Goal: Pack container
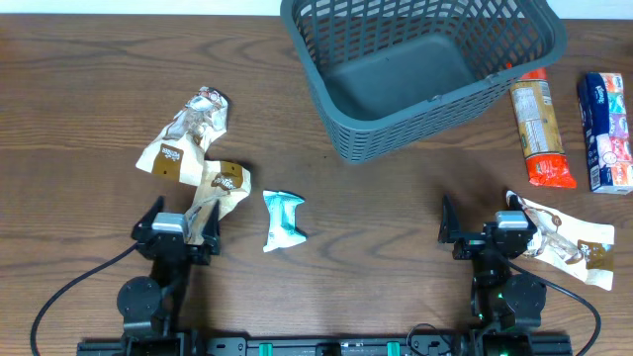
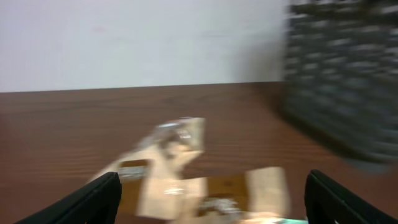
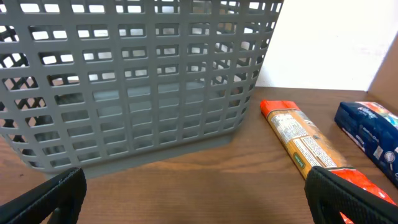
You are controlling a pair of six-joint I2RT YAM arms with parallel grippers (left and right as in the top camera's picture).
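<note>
Left wrist view, blurred, showed the left gripper with its jaws spread wide, its black fingers low at either edge of the picture. Just ahead of it on the dark brown wooden table lay a crumpled tan and brown foil snack packet. Seen from overhead, the near end of that packet reached the gripper's right finger, though whether they touched could not be told. A second crumpled tan and brown packet lay just beyond the first, farther from the arm. A small teal and white pouch lay near the left gripper, toward the middle of the table. The right gripper was likewise wide open and pointed at the dark grey-blue slatted plastic basket. A crumpled tan packet with brown print lay just beside this gripper on its right. The basket stood at the far edge of the table, right of centre and turned at an angle to the table's edge. Its lattice wall faced the right arm and its solid floor showed from above. Just right of the basket lay a long orange and tan tube-shaped packet, and beside that, nearer the table's right edge, a blue rectangular pack with white and pink print.
</note>
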